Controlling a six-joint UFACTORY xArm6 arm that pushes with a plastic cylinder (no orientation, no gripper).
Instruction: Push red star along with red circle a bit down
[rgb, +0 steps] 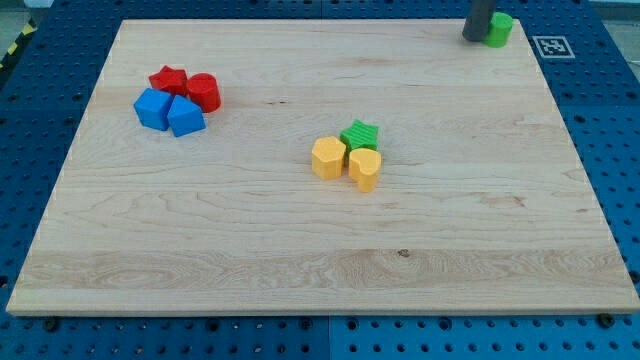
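Wooden tabletop (300, 250) on a blue pegboard (40, 100). The red star (168, 80) and red circle (204, 92) sit touching, side by side, near the view's upper left, close to the left edge. Just below them, in contact, lie a blue cube (152, 108) and a second blue block (185, 116), which take up the room directly beneath; bare wood lies further down. Mid-board, a green star (360, 134), a yellow hexagon (328, 158) and another yellow block (365, 169) form a tight cluster. My tip (472, 38) rests at the top right edge, touching a green block (499, 29), well apart from the red pair. The rod is cut off by the view's top. I have no claw here, so no grasp state can be told.
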